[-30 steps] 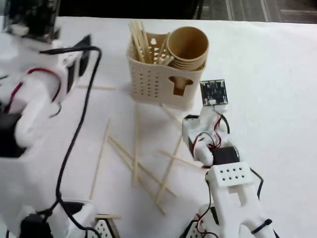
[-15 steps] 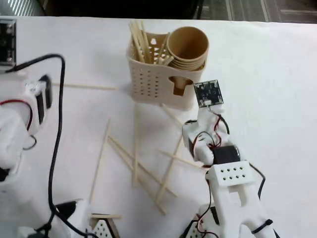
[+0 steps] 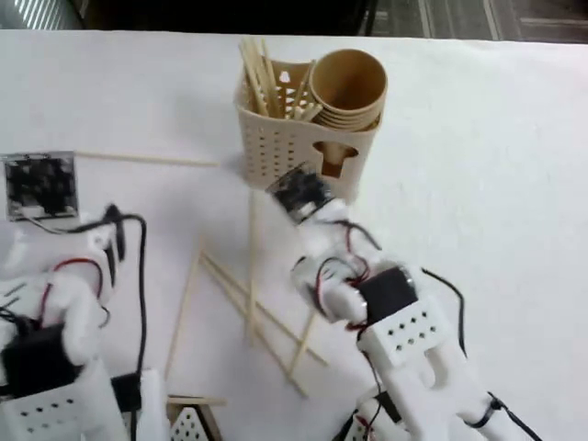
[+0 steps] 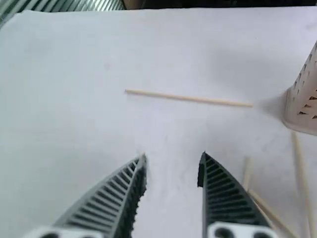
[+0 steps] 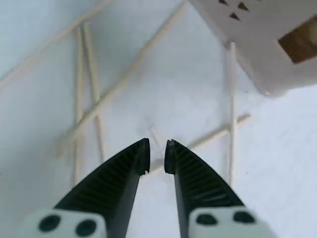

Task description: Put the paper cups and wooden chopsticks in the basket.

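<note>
The cream basket (image 3: 294, 152) stands at the back middle of the table, holding stacked paper cups (image 3: 347, 87) and several wooden chopsticks (image 3: 262, 73). Loose chopsticks (image 3: 250, 308) lie crossed on the white table in front of it. A single chopstick (image 3: 147, 158) lies to its left. My left gripper (image 4: 172, 162) hangs open and empty above the table, short of that single chopstick (image 4: 188, 98). My right gripper (image 5: 156, 151) hovers just over the crossed chopsticks (image 5: 119, 82) beside the basket's corner (image 5: 262, 44). Only a narrow gap separates its fingers, with nothing between them.
The left arm (image 3: 55, 303) sits at the front left with its black cable trailing. The right arm (image 3: 395, 322) reaches in from the front middle. The table's dark far edge runs behind the basket. White tabletop stretches to the right of the basket.
The left arm has drawn back from the far left toward the front left. The right arm has swung left, from the basket's right front to the crossed chopsticks.
</note>
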Robot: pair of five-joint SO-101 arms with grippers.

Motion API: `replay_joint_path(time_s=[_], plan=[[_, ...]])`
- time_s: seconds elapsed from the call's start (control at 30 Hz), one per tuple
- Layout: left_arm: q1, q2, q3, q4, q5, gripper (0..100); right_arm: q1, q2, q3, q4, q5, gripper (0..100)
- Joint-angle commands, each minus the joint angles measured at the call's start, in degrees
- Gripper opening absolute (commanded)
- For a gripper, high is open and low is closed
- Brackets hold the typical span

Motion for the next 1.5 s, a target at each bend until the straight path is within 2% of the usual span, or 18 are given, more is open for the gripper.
replay_joint_path(time_s=[0.0,0.17,0.27,0.4,0.6,0.77,0.93,1.23,1.47], plan=[[-1.4,-4.0,8.4,-6.5,3.3,18,-6.5,-0.7,-3.0,-0.1,0.5,6.7],[-5.5,-5.6,13.5,-11.6,6.7,18,-12.1,6.5,-7.1,-1.5,0.3,8.5],[-7.0,-5.6,17.0,-14.2,8.7,18,-14.5,15.8,-12.7,-1.3,0.3,12.6],[-8.7,-5.7,21.5,-19.2,8.6,18,-17.6,29.4,-20.1,-1.8,0.2,13.4],[-9.6,-5.8,22.4,-19.7,8.4,18,-22.3,46.1,-26.1,-5.6,0.1,13.4],[-10.6,-5.8,22.4,-19.7,8.4,18,-22.4,53.5,-31.5,-5.2,-3.5,14.2],[-10.6,-5.8,22.4,-19.7,8.4,18,-22.3,56.2,-32.7,-5.1,-4.6,21.3],[-10.6,-5.8,22.4,-19.5,8.4,18,-19.1,57.4,-32.3,-7.3,-4.2,21.2],[-10.6,-5.8,22.4,-19.4,8.4,18,-18.8,66.4,-34.3,-7.2,-4.2,21.1]])
